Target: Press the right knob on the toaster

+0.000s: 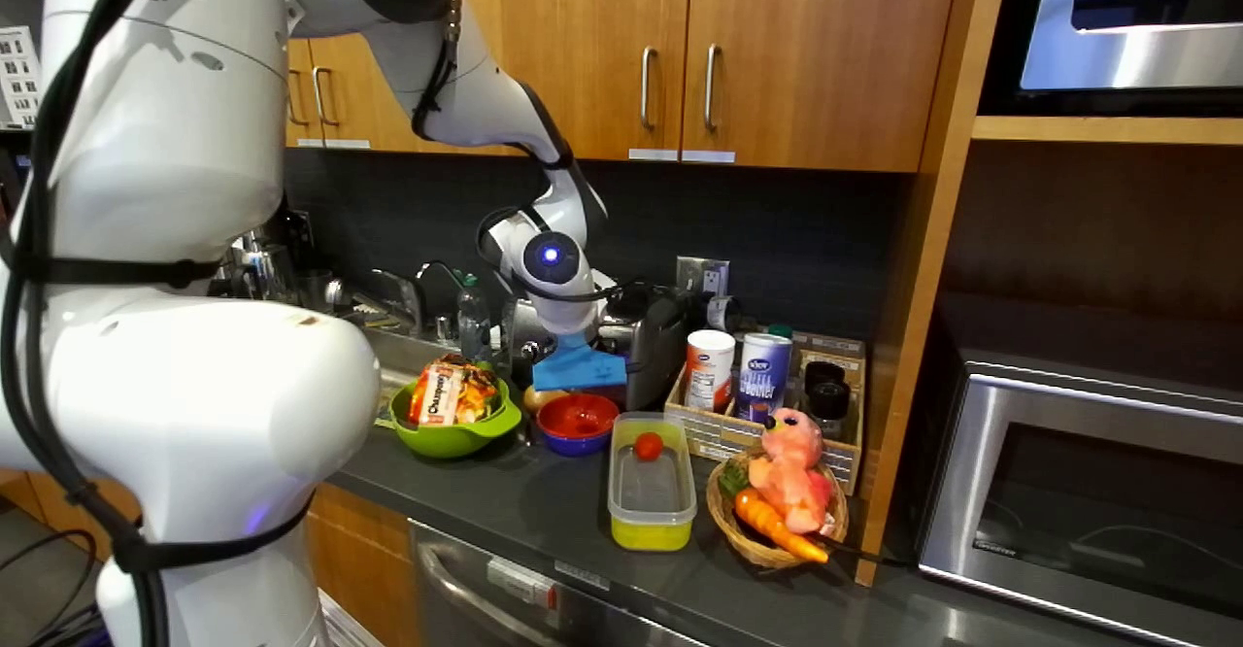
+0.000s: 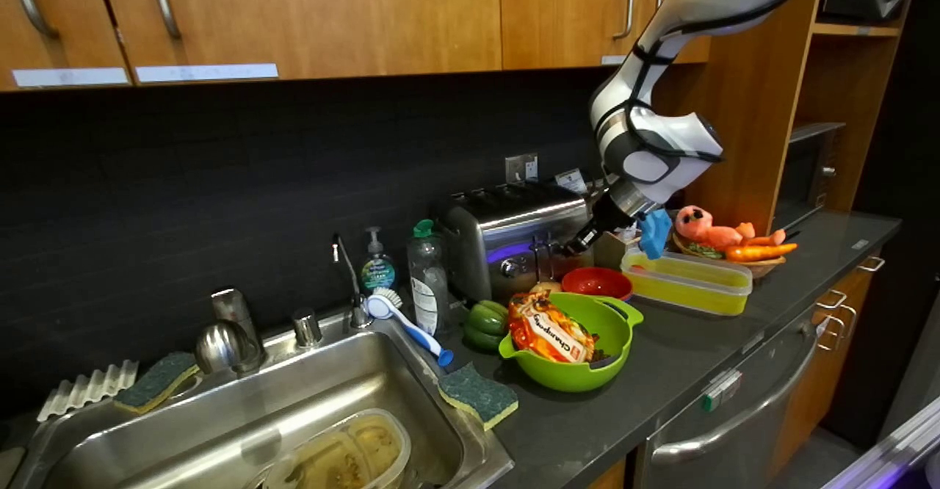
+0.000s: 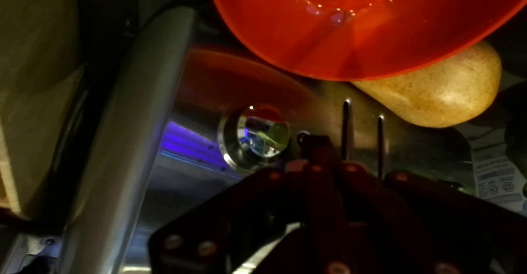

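On the dark counter (image 2: 690, 353) stands the toaster (image 2: 529, 232), right knob (image 3: 263, 136) just beside the end effector (image 3: 315, 144), closed together.

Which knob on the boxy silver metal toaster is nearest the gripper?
The right round chrome knob, beside the black gripper; the left knob sits toward the clear green-capped bottle.

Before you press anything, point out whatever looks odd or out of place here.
A pink plush-looking toy sits in the round tan wicker basket beside an orange carrot; a stuffed animal seems odd among food and kitchenware.
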{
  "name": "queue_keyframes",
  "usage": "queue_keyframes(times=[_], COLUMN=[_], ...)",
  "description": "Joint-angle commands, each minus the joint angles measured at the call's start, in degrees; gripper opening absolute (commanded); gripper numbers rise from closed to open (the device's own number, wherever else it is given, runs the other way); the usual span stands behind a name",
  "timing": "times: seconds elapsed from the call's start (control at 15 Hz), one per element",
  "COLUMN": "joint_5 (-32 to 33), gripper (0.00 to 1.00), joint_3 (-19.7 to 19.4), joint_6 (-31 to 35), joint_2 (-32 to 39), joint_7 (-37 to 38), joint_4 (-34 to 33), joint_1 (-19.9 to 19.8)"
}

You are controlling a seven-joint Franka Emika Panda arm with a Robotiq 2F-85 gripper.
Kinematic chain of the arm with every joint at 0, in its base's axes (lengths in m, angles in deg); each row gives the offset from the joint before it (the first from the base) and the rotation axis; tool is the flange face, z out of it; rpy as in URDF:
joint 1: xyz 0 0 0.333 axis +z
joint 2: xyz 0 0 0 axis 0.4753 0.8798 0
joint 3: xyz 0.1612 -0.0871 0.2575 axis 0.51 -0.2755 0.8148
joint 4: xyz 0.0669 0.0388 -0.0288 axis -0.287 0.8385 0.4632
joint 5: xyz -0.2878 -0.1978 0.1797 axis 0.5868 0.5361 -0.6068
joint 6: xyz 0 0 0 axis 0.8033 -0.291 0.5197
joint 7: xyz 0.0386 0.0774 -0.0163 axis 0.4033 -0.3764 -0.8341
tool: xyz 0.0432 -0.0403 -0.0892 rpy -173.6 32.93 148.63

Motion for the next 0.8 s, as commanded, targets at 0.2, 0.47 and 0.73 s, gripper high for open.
queue_keyframes(times=[0.2, 0.47, 0.73], joint_5=[-0.7, -0.6, -0.15], gripper=[0.0, 0.0, 0.0], joint_3=[-0.18, -0.32, -0.1], joint_6=[1.96, 2.25, 2.71], joint_2=[-0.88, -0.58, -0.28], joint_7=[-0.44, -0.41, 0.25], joint_4=[-0.61, -1.74, -2.77], joint_1=[0.57, 0.45, 0.35])
